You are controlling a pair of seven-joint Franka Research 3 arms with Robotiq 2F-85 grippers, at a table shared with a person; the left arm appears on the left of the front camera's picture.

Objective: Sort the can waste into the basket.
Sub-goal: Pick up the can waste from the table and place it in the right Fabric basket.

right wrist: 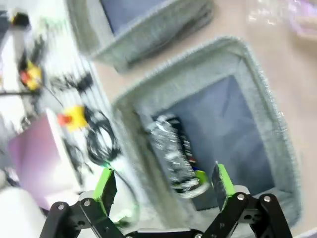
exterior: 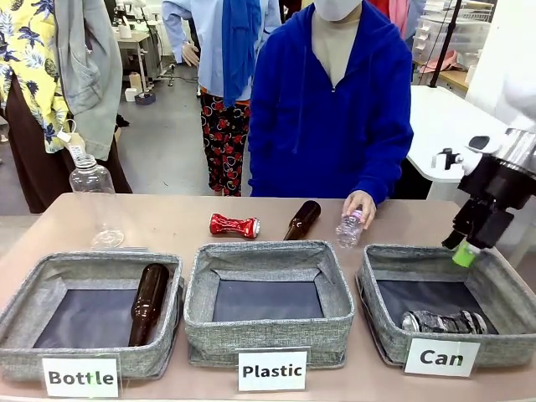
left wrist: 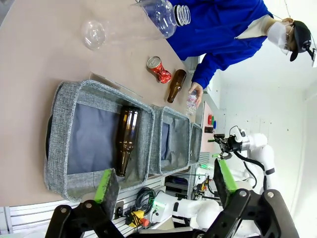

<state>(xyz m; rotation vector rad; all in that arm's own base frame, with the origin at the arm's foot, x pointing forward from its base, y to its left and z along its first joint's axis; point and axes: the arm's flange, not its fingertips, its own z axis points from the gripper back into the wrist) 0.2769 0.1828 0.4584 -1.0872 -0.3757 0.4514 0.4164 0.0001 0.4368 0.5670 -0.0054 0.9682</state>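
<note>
Nearest, the basket [exterior: 374, 293] holds the black-and-silver can [exterior: 444, 322]; right pincer [exterior: 466, 251] hangs above it — wide open, empty. Red can [exterior: 234, 225] lies on the surface [exterior: 167, 219] near a brown bottle [exterior: 302, 219] — a careless reach could knock either one rolling.

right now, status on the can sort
Left gripper open, empty. Right gripper open over Can basket. Black-and-silver can inside; red can on table. Person's hand on plastic bottle.
</note>
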